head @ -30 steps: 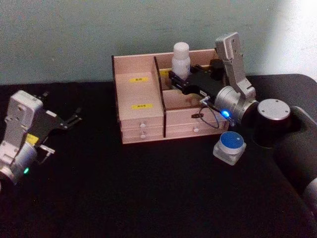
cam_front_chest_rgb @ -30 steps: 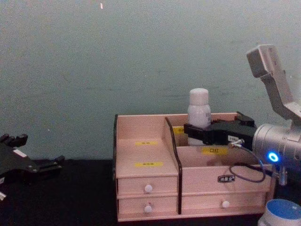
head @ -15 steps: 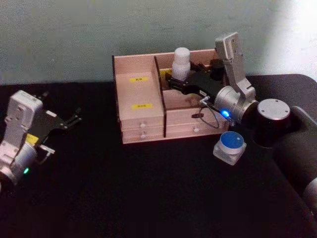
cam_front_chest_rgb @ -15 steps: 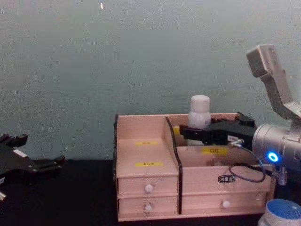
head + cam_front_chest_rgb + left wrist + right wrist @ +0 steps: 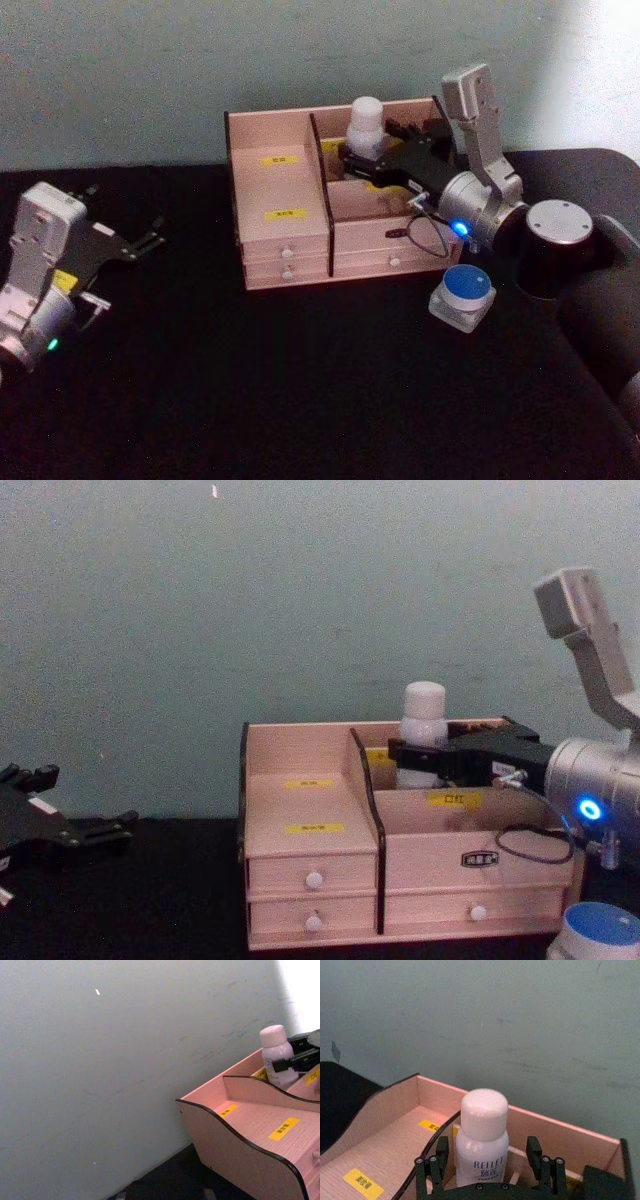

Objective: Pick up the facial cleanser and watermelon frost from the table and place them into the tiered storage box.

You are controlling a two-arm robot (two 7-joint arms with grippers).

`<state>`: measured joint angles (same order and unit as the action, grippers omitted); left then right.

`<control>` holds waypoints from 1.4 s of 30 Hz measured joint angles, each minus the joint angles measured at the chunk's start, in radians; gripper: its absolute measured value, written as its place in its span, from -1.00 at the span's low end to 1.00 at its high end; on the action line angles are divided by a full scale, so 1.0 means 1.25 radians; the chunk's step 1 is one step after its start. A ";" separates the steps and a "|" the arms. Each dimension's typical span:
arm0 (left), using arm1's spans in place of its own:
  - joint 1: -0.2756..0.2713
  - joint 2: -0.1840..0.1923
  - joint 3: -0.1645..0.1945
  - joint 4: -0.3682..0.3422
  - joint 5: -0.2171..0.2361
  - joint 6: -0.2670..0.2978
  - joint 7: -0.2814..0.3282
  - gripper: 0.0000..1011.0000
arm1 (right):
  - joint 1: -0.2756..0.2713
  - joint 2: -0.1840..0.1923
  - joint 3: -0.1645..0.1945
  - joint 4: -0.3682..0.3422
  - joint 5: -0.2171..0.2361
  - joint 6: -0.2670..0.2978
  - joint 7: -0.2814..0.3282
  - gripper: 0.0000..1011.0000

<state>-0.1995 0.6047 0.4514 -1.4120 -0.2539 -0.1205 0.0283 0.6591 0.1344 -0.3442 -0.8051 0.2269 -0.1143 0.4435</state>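
"RELLET" in dark letters on white bottle [image 5: 482,1152], between the right gripper [image 5: 488,1146] jaws. Line under it unreadable. Yellow labels [image 5: 363,1183] on tiered storage box [image 5: 395,1105], left of jaws: characters illegible. Front badge [image 5: 481,859] illegible too.

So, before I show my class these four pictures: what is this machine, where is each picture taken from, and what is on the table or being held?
It is a robot with two arms, each ending in a gripper, a two-fingered clamp. One picture looks down from its head, one looks across from its chest, and one comes from each wrist. On the black table stands a pinkish wooden storage box with small drawers, and beside it a blue-lidded jar. The right gripper reaches into the box's back right compartment; its fingers stand either side of an upright white bottle with gaps showing, so nothing is gripped. The left gripper is parked at the table's left side.
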 joint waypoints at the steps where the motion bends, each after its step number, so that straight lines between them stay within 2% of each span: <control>1: 0.000 0.000 0.000 0.000 0.000 0.000 0.000 0.98 | -0.003 0.002 0.001 -0.008 0.001 0.000 0.000 0.98; 14: 0.000 0.000 0.000 0.000 0.000 0.000 0.000 0.98 | -0.054 0.031 0.021 -0.136 0.022 0.013 -0.007 0.98; 21: 0.000 0.000 0.000 0.000 0.000 0.000 0.000 0.98 | -0.102 0.072 0.026 -0.238 0.033 0.039 -0.005 0.98; 24: 0.000 0.000 0.000 0.000 0.000 0.000 0.000 0.98 | -0.139 0.105 0.032 -0.302 0.044 0.060 0.002 0.98; 27: 0.000 0.000 0.000 0.000 0.000 0.000 0.000 0.98 | -0.161 0.127 0.036 -0.339 0.052 0.074 0.007 0.98; 30: 0.000 0.000 0.000 0.000 0.000 0.000 0.000 0.98 | -0.203 0.169 0.044 -0.402 0.062 0.093 0.011 0.98; 31: 0.000 0.000 0.000 0.000 0.000 0.000 0.000 0.98 | -0.203 0.169 0.044 -0.402 0.062 0.093 0.011 0.98; 37: 0.000 0.000 0.000 0.000 0.000 0.000 0.000 0.98 | -0.285 0.239 0.068 -0.496 0.081 0.122 0.006 0.98; 42: 0.000 0.000 0.000 0.000 0.000 0.000 0.000 0.98 | -0.337 0.275 0.083 -0.540 0.094 0.146 -0.001 0.98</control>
<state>-0.1996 0.6047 0.4514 -1.4120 -0.2539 -0.1205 0.0282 0.2379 0.4782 -0.2409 -1.4799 0.3446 0.0687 0.4422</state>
